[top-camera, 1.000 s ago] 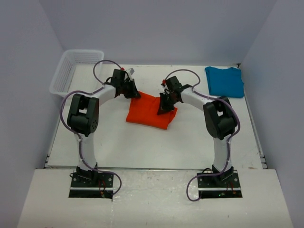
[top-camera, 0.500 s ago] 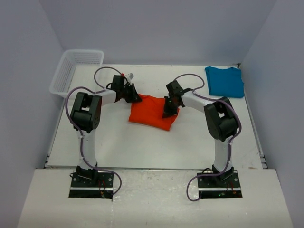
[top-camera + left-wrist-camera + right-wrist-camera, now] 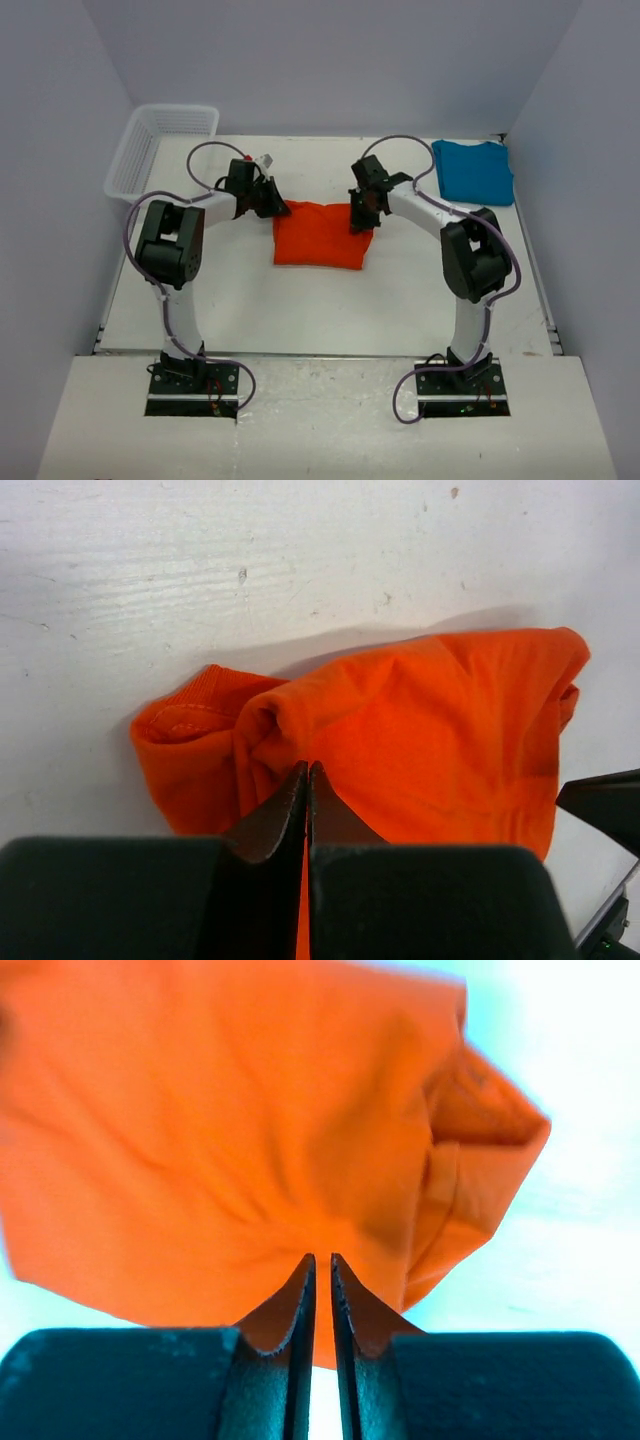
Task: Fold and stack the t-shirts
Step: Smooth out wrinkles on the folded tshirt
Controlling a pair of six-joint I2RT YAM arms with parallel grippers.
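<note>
At the near edge of the white tabletop (image 3: pixel 300 300) the two arm bases sit side by side, and both arms reach forward and inward toward the middle. Midway across lies the orange-red t-shirt (image 3: pixel 320 238), folded into a rough rectangle with its near edge flat on the surface. The left hand (image 3: pixel 274 207) is at the shirt's far left corner, and its wrist view shows the dark fingers pressed together over the orange cloth; a ribbed hem bunches out to the left of the fingers. The right hand (image 3: pixel 358 222) is at the far right corner, and its wrist view shows the fingers almost touching, above the same cloth (image 3: pixel 322 1262), with a small sleeve or hem flap sticking out to the right. Farther back, in the far right corner, the teal-blue t-shirt (image 3: pixel 473 171) lies folded flat, well apart from the orange one. Across from it, at the far left edge, stands the white mesh basket (image 3: pixel 160 148).
</note>
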